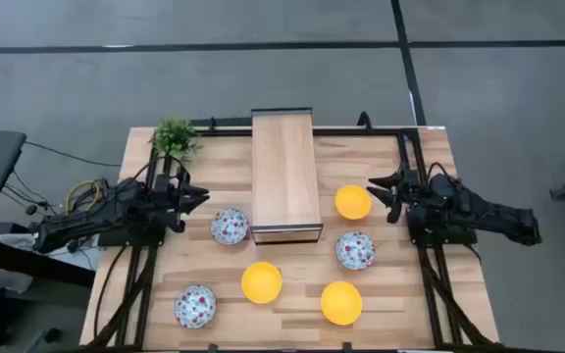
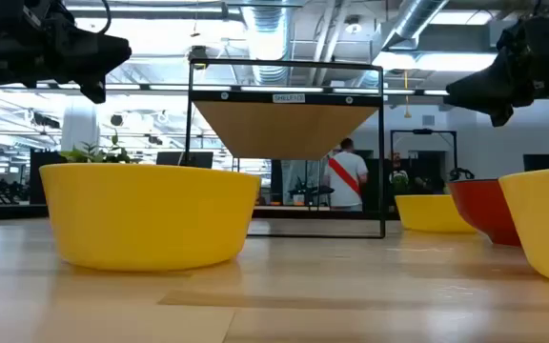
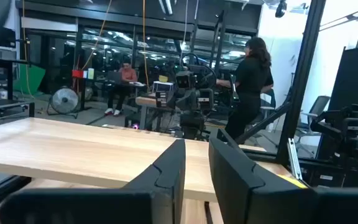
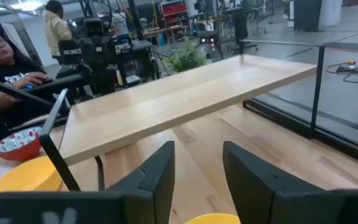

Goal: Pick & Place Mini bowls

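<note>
Three yellow mini bowls (image 1: 353,202) (image 1: 261,282) (image 1: 341,303) and three floral mini bowls (image 1: 230,226) (image 1: 355,250) (image 1: 195,306) rest on their bases on the wooden table. My left gripper (image 1: 202,195) hovers left of the shelf, above and just beyond the nearest floral bowl. Its fingers (image 3: 166,177) stand a narrow gap apart with nothing between them. My right gripper (image 1: 373,188) hovers open beside the far-right yellow bowl, whose rim (image 4: 213,219) shows below its fingers. Both grippers point level toward the shelf.
A raised wooden shelf (image 1: 285,176) on a black frame stands in the table's middle, between the two arms. A small green potted plant (image 1: 175,137) sits at the far left corner. People are in the room beyond the table.
</note>
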Action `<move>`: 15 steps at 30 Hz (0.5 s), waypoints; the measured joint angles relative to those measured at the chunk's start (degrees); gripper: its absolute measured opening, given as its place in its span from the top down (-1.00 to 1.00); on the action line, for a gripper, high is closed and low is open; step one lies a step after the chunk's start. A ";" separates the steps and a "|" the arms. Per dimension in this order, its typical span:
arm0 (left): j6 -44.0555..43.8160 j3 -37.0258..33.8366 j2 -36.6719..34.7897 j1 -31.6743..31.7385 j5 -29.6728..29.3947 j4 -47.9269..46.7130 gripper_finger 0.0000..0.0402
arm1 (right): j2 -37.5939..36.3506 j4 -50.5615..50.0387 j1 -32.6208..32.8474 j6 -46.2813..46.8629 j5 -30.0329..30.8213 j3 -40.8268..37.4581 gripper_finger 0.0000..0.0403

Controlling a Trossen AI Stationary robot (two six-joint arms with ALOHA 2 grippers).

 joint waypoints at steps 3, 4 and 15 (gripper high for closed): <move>0.00 0.00 0.00 0.00 -0.01 0.09 0.65 | 0.00 0.26 0.00 0.02 0.00 0.00 0.38; 0.00 0.00 0.00 0.00 0.00 0.12 0.65 | 0.00 0.26 0.00 0.02 0.00 0.00 0.38; -1.49 0.00 0.00 0.00 -4.02 0.36 0.65 | 0.00 0.24 0.00 0.07 0.02 0.00 0.38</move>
